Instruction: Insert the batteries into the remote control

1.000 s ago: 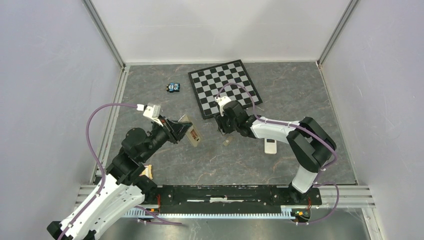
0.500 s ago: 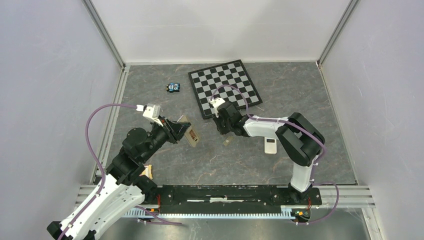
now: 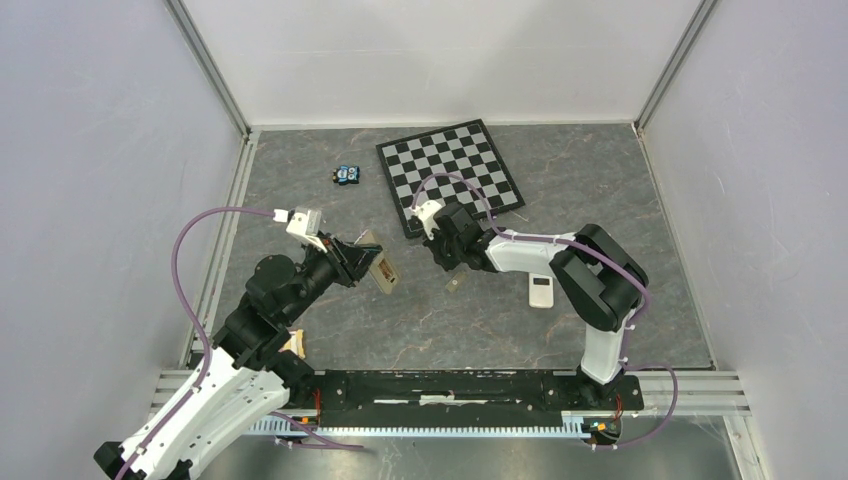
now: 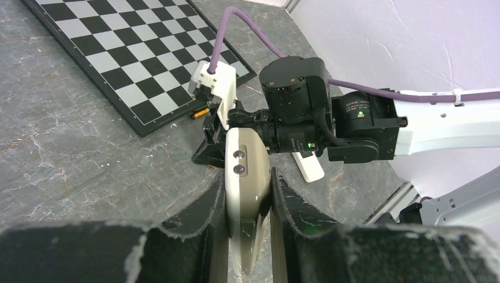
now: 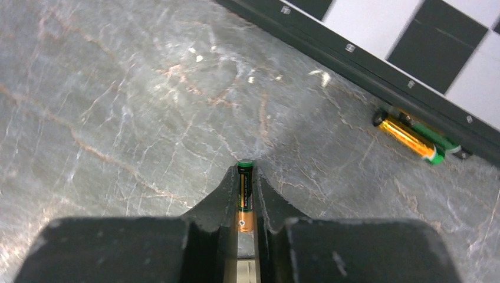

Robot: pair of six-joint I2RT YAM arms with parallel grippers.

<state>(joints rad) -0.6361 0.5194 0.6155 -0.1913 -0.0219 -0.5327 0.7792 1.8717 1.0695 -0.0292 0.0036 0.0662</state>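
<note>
Two grips on
Right fingers (image 5: 217, 206) clamp a battery (image 5: 244, 191); left fingers (image 4: 197, 221) clamp the remote control (image 4: 246, 177); spare battery (image 5: 410, 137) beside chessboard (image 3: 448, 172)

chessboard (image 3: 450, 175): black-and-white checks, dark frame | table (image 5: 118, 118): grey marble, pale and rusty veins | gripped battery (image 5: 244, 194): black, green tip, orange band | loose battery (image 5: 410, 137): gold-orange, green end | remote control (image 4: 246, 177): cream-white | cables (image 4: 218, 35): purple | walls (image 3: 100, 150): pale lilac

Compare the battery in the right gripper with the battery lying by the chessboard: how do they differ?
The gripped battery sits clamped in the right gripper; the loose battery lies free on the table. The gripped battery points along the fingers; the loose battery lies along the chessboard edge. Both show gold and green.
</note>
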